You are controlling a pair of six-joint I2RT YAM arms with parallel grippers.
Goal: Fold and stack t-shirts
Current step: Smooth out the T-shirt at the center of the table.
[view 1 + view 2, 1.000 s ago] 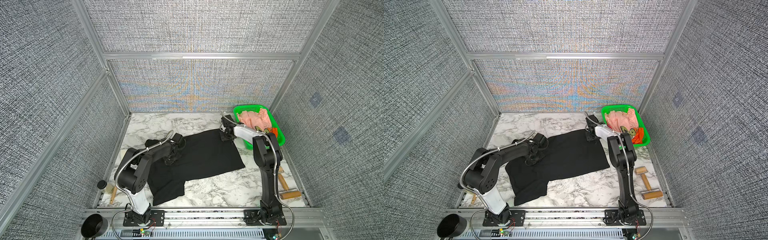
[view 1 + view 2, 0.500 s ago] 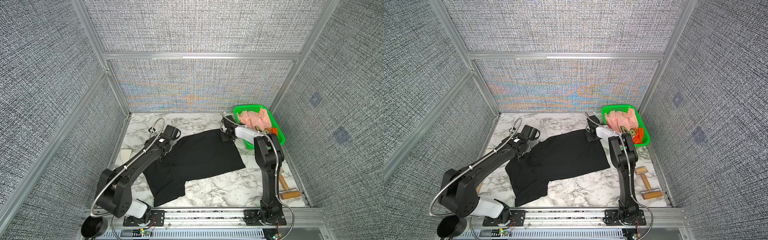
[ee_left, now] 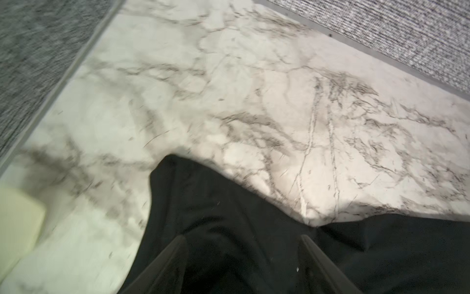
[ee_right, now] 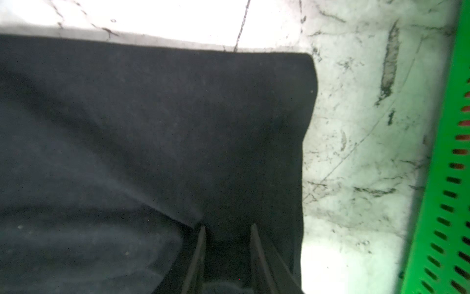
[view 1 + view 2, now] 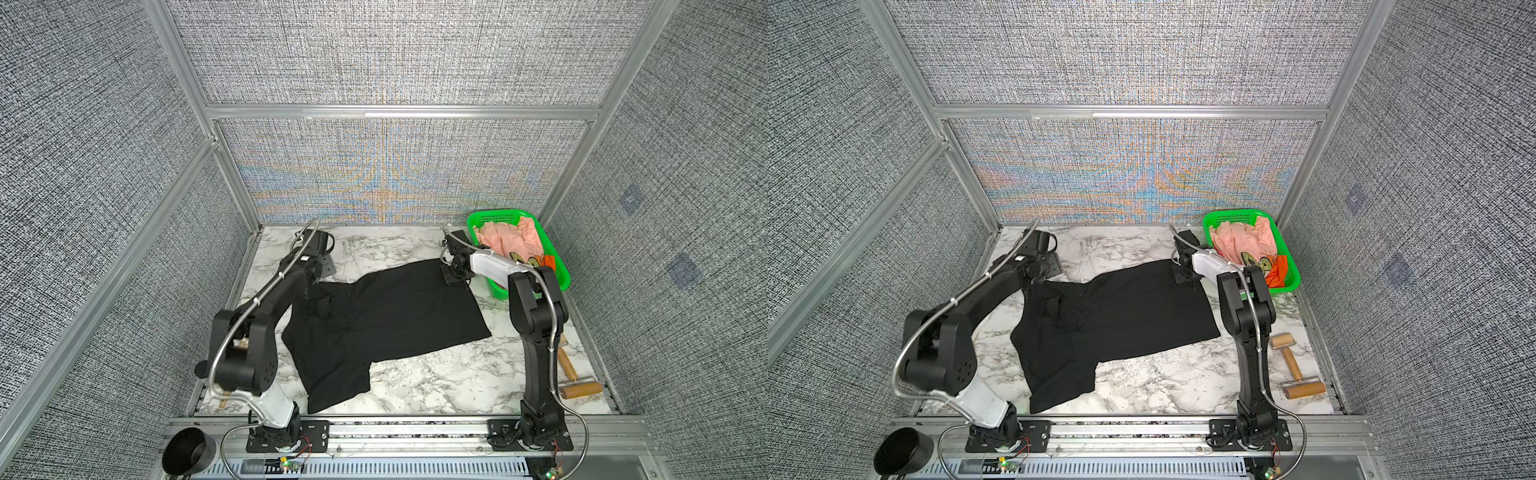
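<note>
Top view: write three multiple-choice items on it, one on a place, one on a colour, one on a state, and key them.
1. Where on the table does the green basket stand?
A) far right corner
B) near left corner
C) centre

2. What colour is the uppermost cloth in the basket?
A) blue
B) peach-pink
C) white

3. How does the black t-shirt lie?
A) rolled into a tube
B) folded into a small square
C) spread out, unfolded

Key:
1 A, the basket sits by the back wall on the robot's right.
2 B, the peach-pink t-shirt covers most of the basket's top.
3 C, the body and a sleeve lie open on the marble.
</note>
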